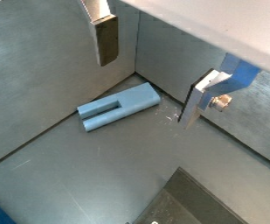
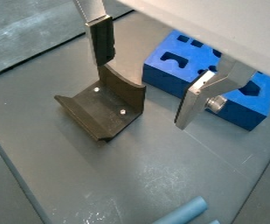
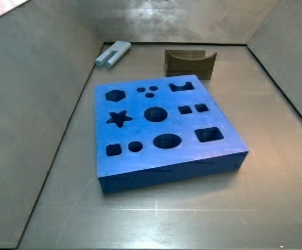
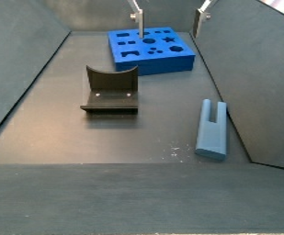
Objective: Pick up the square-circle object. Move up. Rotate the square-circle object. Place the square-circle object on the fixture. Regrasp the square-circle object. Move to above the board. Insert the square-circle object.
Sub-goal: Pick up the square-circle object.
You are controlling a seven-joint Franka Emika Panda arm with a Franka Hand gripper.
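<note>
Gripper [image 1: 143, 77] high above floor, jaws wide, empty. Square-circle object [image 1: 118, 106] lying flat: likely light, rigid, smooth; grip across long sides mid-length.

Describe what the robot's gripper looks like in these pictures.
The gripper has two flat silver metal plates as fingers, each faced with a dark pad. In both wrist views, one plate carries a small round brass-coloured stud. No cables or markings show.
</note>
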